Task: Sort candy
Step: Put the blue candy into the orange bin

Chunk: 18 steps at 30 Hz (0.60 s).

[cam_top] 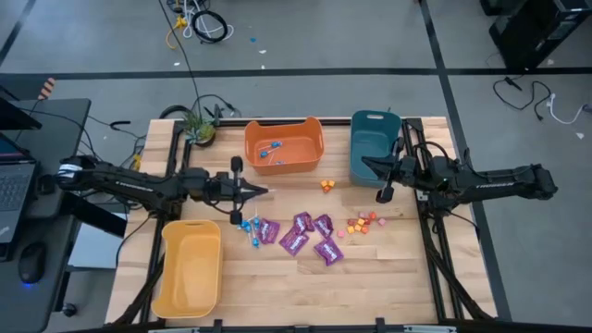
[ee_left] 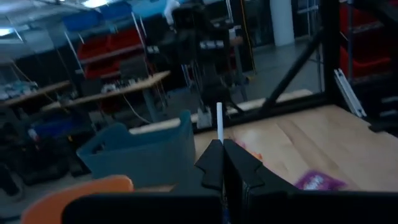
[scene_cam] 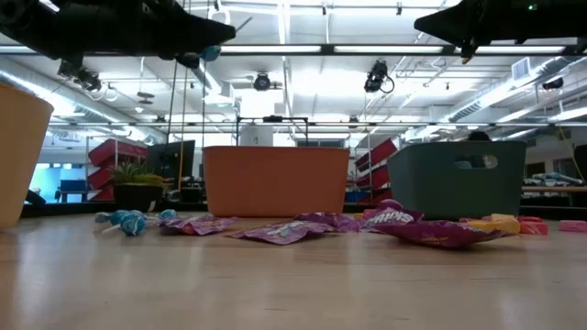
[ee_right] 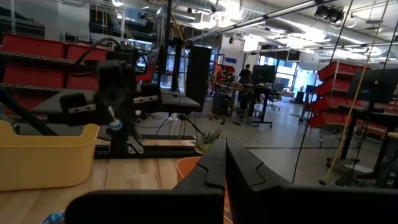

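Wooden planks (cam_top: 370, 268) make up the table top, which stands in a wide workshop with red racks and ceiling lights behind it. Nearest on the left sits a yellow bin (cam_top: 190, 268), with nothing showing inside it. Past it, across the middle of the table, lies the loose candy: blue lollipops (cam_top: 248, 225) on thin sticks to the left, shiny purple packets (cam_top: 305, 236) spread beside them, and a cluster of tiny orange and pink pieces (cam_top: 363, 222) to the right. A few small orange and yellow pieces lie apart, farther back, between the two far bins.

Above the table, both arms reach inward from the sides. The left gripper (cam_top: 262, 191) hangs over the boards just beyond the lollipops, its fingers pressed together on a lollipop (ee_left: 219, 123), whose white stick pokes out past the fingertips in the left wrist view. The right gripper (cam_top: 366, 164) hovers at the near edge of the teal bin (cam_top: 374, 139); its fingers are closed tight with nothing between them.

At the far side stand an orange bin (cam_top: 284, 143), with a few blue lollipops already lying inside, and the teal bin to its right. A small potted plant (cam_top: 197, 125) sits at the far left corner.
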{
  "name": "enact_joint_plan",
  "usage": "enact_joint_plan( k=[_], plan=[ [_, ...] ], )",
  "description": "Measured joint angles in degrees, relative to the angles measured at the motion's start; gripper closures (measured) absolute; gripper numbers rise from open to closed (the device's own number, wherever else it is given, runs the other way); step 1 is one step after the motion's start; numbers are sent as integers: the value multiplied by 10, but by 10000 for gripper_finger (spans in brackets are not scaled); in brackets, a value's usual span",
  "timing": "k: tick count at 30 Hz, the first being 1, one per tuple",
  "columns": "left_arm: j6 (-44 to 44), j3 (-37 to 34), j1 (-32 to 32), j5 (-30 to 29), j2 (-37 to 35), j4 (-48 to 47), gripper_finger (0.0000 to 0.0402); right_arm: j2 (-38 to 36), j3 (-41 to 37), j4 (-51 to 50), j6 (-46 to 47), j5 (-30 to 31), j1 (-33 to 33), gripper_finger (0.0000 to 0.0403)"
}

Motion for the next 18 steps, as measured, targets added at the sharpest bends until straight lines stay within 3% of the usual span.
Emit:
enact_joint_plan(
  k=[18],
  plan=[
    [-24,4,79,-53,2,85,401,0,0,0,9,0,0,403]
  ],
)
